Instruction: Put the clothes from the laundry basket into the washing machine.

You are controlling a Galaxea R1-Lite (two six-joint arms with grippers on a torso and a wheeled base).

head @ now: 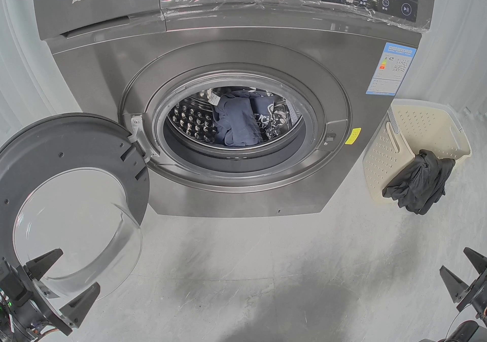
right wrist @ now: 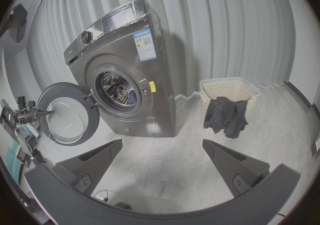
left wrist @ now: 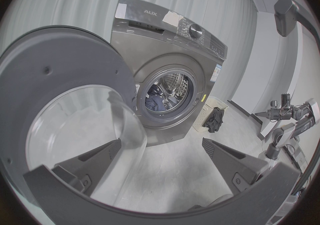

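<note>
My left gripper is held up, just beside the open door, spread wide and empty. My right gripper is held up too, wide and empty. The black garment hangs lengthwise down the near rim of the laundry basket, ahead of my right gripper and well apart from it. Navy clothes lie in the washing machine drum.

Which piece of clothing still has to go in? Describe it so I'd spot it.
Find the grey washing machine; the cream laundry basket stands at its right. The black garment hangs over the basket's front rim, unlike the blue clothes inside the machine.
</note>
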